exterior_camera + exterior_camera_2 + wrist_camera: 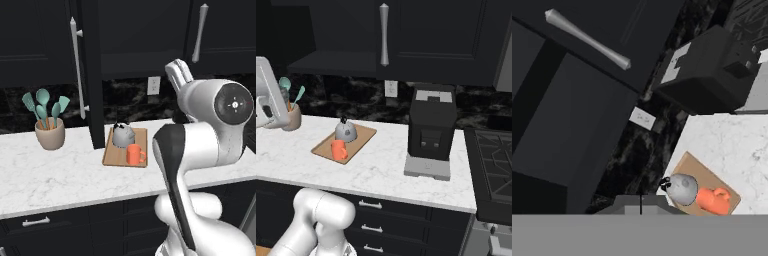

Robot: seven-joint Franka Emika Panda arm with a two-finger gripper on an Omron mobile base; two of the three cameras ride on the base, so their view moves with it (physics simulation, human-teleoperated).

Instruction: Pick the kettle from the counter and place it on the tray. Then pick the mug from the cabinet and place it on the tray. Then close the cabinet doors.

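The grey kettle [122,135] and the orange mug [135,155] both stand on the wooden tray [114,156] on the white counter [60,175]. The hand view has them too: kettle [682,189], mug [714,199], tray [699,167]. My gripper [641,204] is shut with nothing in it. It hangs high above the counter, right of the tray, and the white hand [178,75] is level with the cabinet's lower edge. The left cabinet door [92,80] swings out open, seen nearly edge-on. The right cabinet door [220,30] lies flush, its silver handle [200,32] near my hand.
A beige pot of teal utensils [50,132] stands left of the open door. A black coffee machine [431,130] sits on the counter right of the tray, with a stove [493,160] beyond. A wall outlet [391,88] is on the dark backsplash.
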